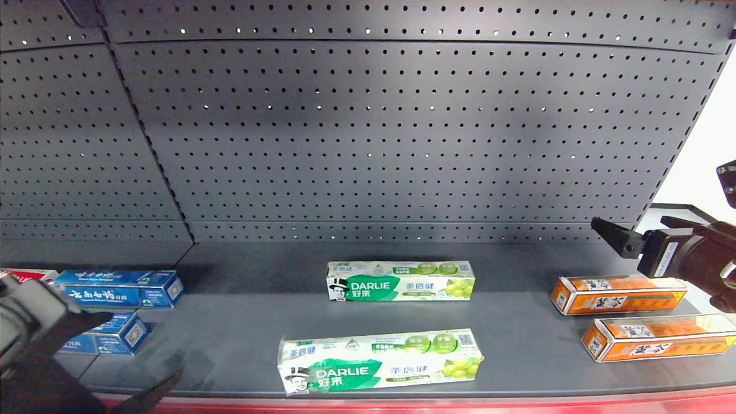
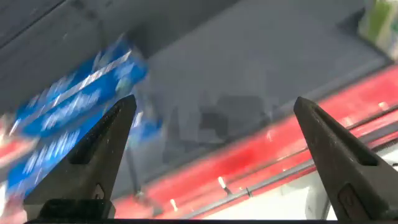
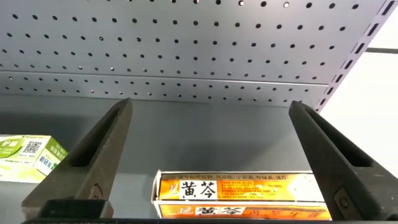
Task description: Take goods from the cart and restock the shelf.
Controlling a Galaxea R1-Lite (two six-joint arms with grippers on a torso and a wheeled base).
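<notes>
Toothpaste boxes lie on the dark grey shelf (image 1: 247, 310). Two blue boxes (image 1: 121, 287) sit at the left, two green-and-white boxes (image 1: 401, 280) in the middle and two orange boxes (image 1: 618, 294) at the right. My left gripper (image 1: 141, 345) hangs open and empty at the shelf's front left corner, just right of the front blue box (image 1: 112, 336). Its wrist view shows the left gripper (image 2: 214, 102) with the blue boxes (image 2: 74, 99) beside one finger. My right gripper (image 1: 629, 221) stands open and empty above the rear orange box. The right gripper (image 3: 210, 106) frames that orange box (image 3: 236, 190).
A perforated grey back panel (image 1: 368, 144) closes the shelf behind. A red strip (image 1: 402, 402) runs along the front edge. A red box (image 1: 23, 275) shows at the far left. Bare shelf lies between the box groups. A green box end (image 3: 28, 155) appears in the right wrist view.
</notes>
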